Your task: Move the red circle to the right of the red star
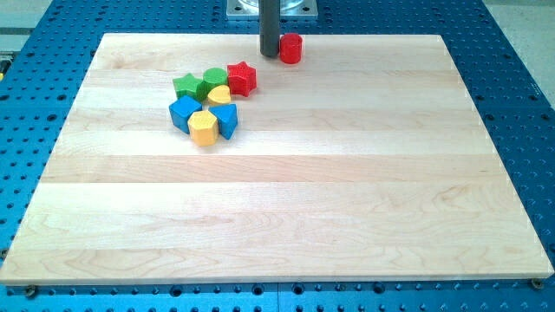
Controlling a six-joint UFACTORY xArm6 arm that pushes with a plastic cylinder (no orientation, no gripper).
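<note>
The red circle [290, 48] is a short red cylinder near the board's top edge, a little right of centre. The red star [242, 79] lies below and to the left of it, at the upper right of a cluster of blocks. My tip [269, 55] is the lower end of the dark rod, right beside the red circle's left side, touching or nearly touching it. The tip is above and to the right of the red star, apart from it.
The cluster left of the red star holds a green star [186, 85], a green block [214, 81], a yellow heart [219, 95], a blue block [184, 112], a yellow hexagon [203, 127] and a blue block [225, 119]. The wooden board [277, 208] lies on a blue perforated table.
</note>
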